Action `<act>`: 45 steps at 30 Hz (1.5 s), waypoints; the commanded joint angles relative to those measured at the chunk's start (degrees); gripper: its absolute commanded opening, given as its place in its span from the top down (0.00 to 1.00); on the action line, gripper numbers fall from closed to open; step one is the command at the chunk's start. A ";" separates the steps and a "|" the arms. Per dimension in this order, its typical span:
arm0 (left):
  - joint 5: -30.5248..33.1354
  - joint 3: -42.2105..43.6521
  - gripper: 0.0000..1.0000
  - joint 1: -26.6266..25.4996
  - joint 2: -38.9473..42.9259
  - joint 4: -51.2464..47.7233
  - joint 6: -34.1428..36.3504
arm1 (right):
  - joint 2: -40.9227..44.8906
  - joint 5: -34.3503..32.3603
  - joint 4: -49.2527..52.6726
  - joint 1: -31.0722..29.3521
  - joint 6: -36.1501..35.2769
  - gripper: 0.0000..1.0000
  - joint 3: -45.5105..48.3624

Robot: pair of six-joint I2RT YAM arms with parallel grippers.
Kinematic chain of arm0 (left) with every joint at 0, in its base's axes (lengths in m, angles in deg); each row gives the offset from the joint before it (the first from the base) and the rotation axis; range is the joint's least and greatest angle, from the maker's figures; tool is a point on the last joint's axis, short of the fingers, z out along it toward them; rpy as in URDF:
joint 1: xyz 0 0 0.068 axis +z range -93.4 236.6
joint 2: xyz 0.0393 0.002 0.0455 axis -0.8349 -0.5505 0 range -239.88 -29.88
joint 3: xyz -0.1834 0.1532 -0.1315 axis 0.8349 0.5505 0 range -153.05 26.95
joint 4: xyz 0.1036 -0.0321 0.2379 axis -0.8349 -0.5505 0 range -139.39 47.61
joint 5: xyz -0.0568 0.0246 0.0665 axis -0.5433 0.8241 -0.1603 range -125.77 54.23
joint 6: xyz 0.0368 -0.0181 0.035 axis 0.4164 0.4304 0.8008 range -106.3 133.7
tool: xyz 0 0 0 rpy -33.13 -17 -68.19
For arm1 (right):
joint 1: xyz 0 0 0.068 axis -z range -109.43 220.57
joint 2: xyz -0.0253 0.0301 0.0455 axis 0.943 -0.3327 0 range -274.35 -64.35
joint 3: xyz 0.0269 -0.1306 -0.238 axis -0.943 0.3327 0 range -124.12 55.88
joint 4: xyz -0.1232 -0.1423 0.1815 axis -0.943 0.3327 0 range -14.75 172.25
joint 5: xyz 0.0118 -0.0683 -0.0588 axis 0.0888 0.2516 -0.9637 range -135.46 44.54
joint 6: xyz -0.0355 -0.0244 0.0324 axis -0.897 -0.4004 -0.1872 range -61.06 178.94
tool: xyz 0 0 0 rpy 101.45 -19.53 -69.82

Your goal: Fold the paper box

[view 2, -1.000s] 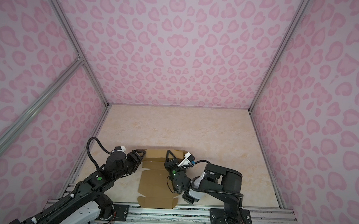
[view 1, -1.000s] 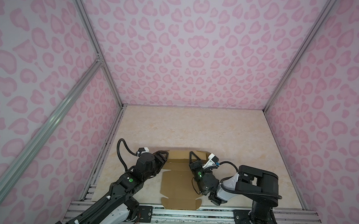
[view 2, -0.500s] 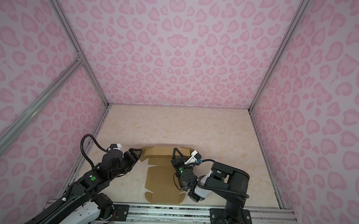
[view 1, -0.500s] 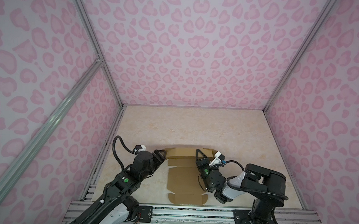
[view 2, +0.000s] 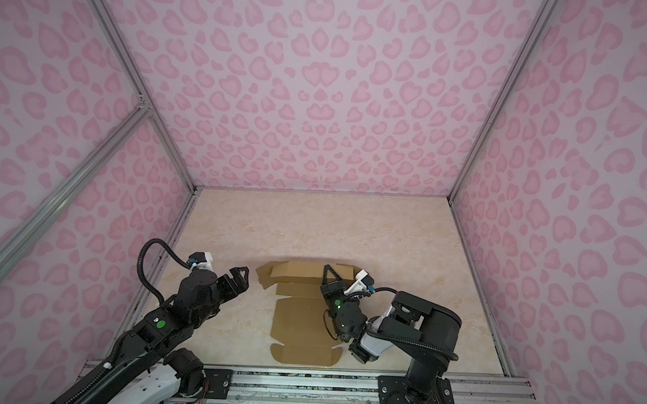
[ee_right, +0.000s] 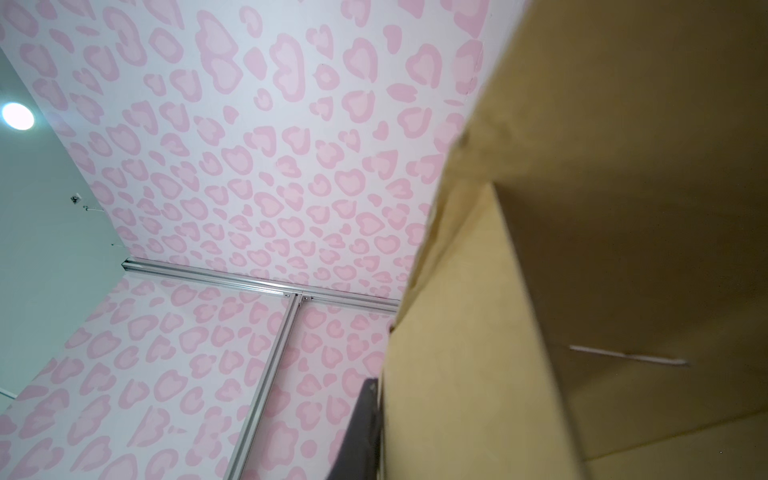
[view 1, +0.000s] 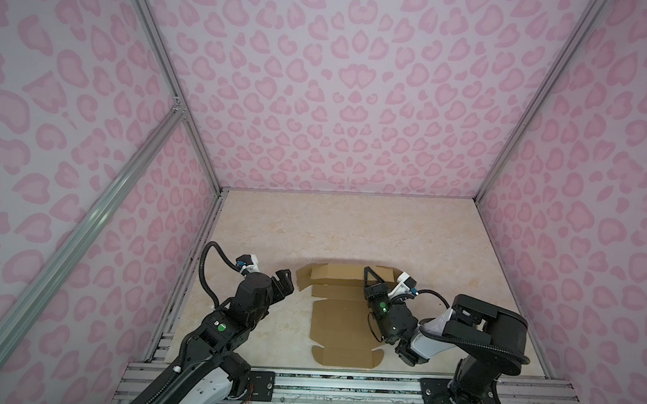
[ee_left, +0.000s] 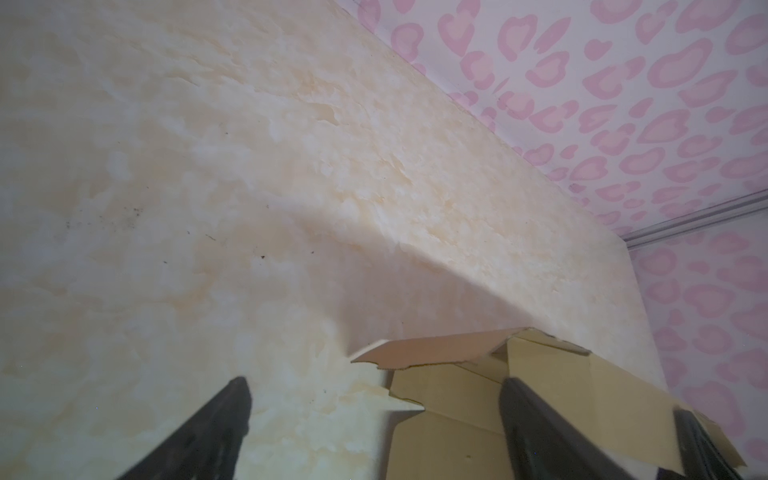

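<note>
Kraft paper box (view 1: pixel 346 318) lies mostly flat on your table (view 1: pixel 351 231). Your right claw (view 1: pixel 372 279) is clamped on its 1 o'clock flap; your left claw (view 1: pixel 285 282) gapes empty at 9 o'clock.

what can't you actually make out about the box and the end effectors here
- Right end effector: whether it pinches the paper box; in the right wrist view cardboard hides all but one finger.
- Box's right edge: top views, covered by the right arm.
- Left end effector: base cut off by the left wrist frame edge.
</note>
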 commanded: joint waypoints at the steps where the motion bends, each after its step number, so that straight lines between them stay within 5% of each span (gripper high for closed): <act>1: 5.15 0.92 0.01 0.04 -0.85 4.76 8.62 | 0.75 1.23 1.30 0.37 0.93 0.90 0.18; 5: 6.48 2.42 0.03 0.36 -3.95 9.60 14.39 | 2.03 2.65 4.04 1.08 1.30 0.90 0.17; 10: 6.48 2.44 0.03 4.79 -8.63 11.83 12.80 | 3.77 2.85 5.95 1.43 1.00 0.90 0.58; 20: -5.12 10.32 0.01 7.00 -13.56 36.38 14.35 | 5.02 4.70 8.50 2.13 1.73 0.89 1.22; 34: -13.47 10.87 0.00 7.07 -24.17 44.79 17.79 | 6.04 6.43 9.87 3.23 3.11 0.89 2.33; 45: -23.91 16.32 0.00 6.97 -20.89 57.51 18.92 | 7.70 9.41 13.34 4.75 3.83 0.89 2.40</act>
